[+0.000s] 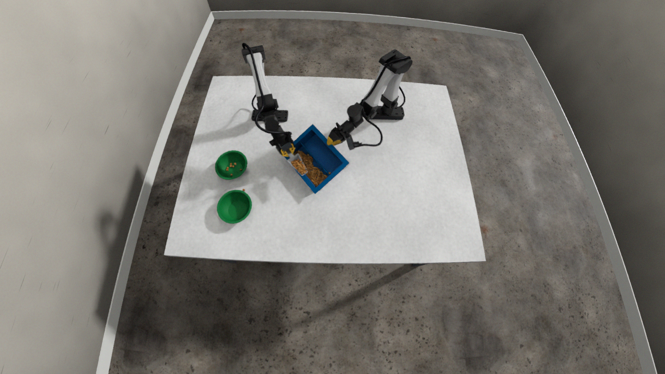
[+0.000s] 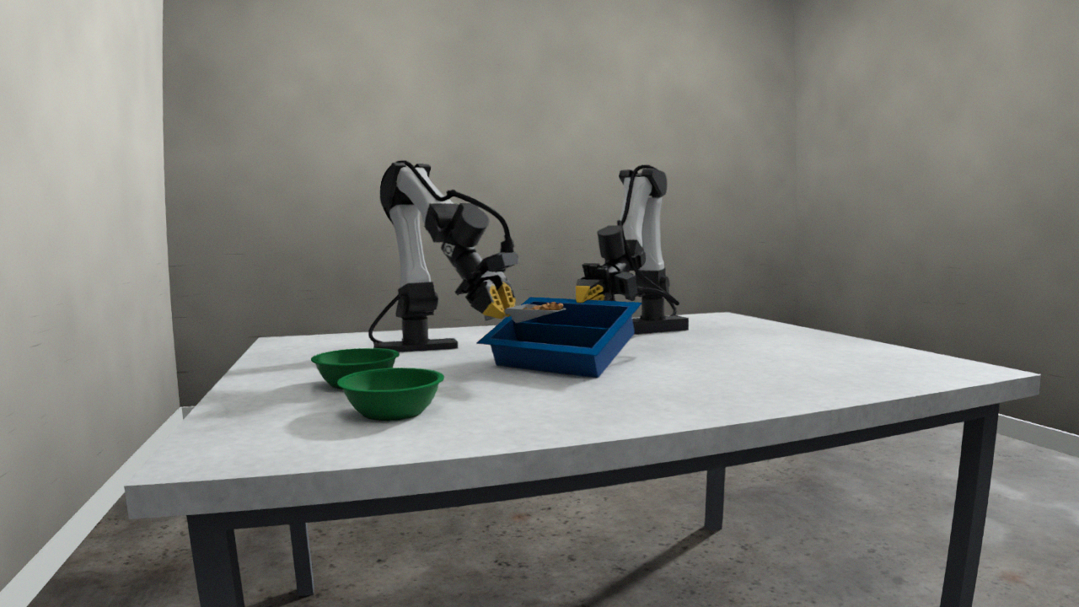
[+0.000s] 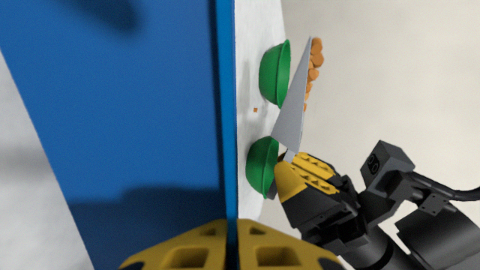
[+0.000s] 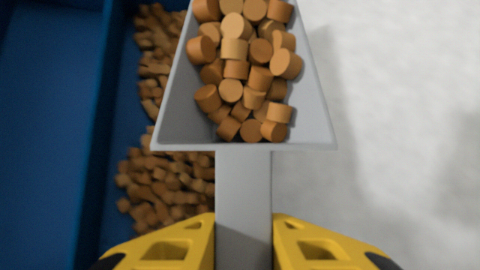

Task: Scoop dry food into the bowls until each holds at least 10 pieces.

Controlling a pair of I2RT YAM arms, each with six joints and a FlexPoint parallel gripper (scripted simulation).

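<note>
The pale tabletop (image 1: 372,209) (image 2: 641,407) (image 3: 245,210) (image 4: 397,157) carries a blue box (image 1: 331,177) (image 2: 543,358) (image 3: 131,94) (image 4: 90,150), one green bowl (image 1: 217,170) (image 2: 351,368) (image 3: 259,165), another green bowl (image 1: 221,214) (image 2: 390,396) (image 3: 271,73) and, near both, a loose brown piece (image 1: 243,189) (image 3: 255,109)

2 smooth green bowls (image 1: 234,220) (image 2: 390,396) (image 3: 275,73) look plastic; the scoop (image 1: 291,159) (image 2: 528,311) (image 3: 294,112) (image 4: 244,180) looks matt grey.
</note>
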